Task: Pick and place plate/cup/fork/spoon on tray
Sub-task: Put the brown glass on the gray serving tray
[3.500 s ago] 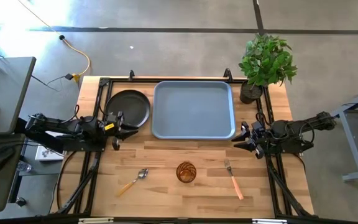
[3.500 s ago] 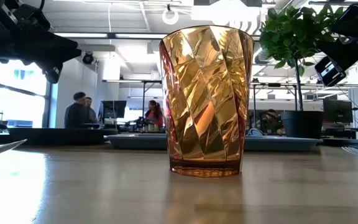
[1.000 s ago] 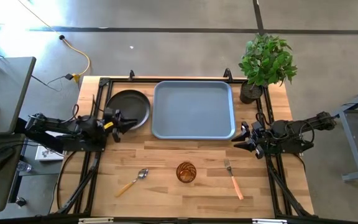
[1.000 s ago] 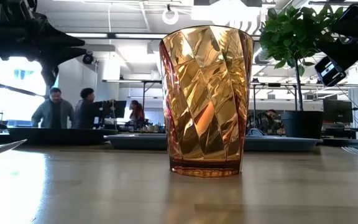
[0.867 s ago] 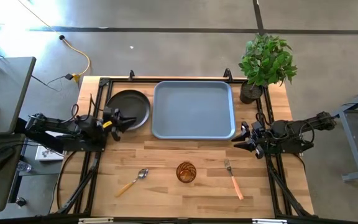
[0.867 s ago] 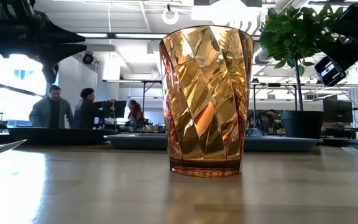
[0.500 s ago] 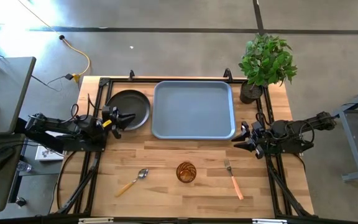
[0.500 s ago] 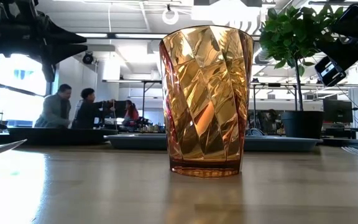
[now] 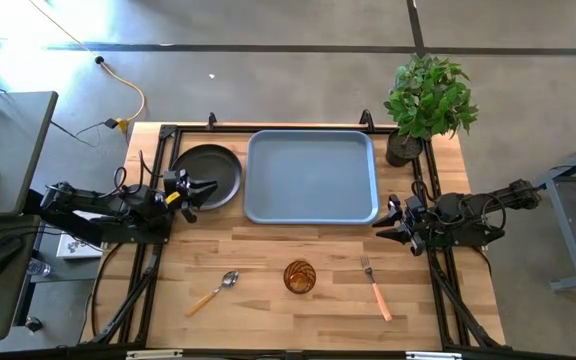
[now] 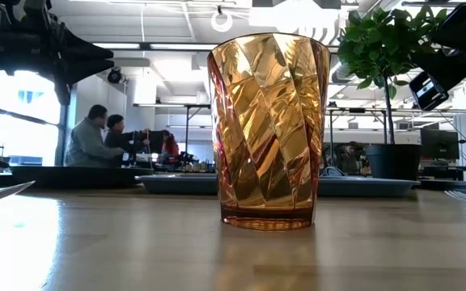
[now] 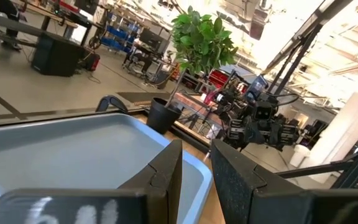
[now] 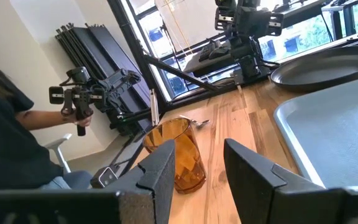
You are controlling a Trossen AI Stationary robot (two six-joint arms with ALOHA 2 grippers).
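Observation:
The dark plate [image 9: 206, 176] lies on the table at the far left, next to the blue-grey tray [image 9: 311, 176]. The amber cup [image 9: 300, 277] stands upright near the front edge and fills the low view [image 10: 269, 129]. The spoon [image 9: 214, 292] lies to its left and the fork [image 9: 375, 287] to its right, both flat on the wood. My left gripper [image 9: 206, 188] is open and hovers over the plate's near-left rim, well above it in the low view [image 10: 79, 52]. My right gripper [image 9: 383, 225] is open and empty by the tray's near-right corner.
A potted plant [image 9: 426, 100] stands at the far right corner behind the tray. People sit and stand in the room beyond the table [image 10: 103, 141], and a person in dark clothes shows at the edge of the right wrist view [image 12: 5, 130].
My left gripper has edged a little toward the table's far edge, over the plate's near rim, and has stayed open. The people in the room behind have shifted.

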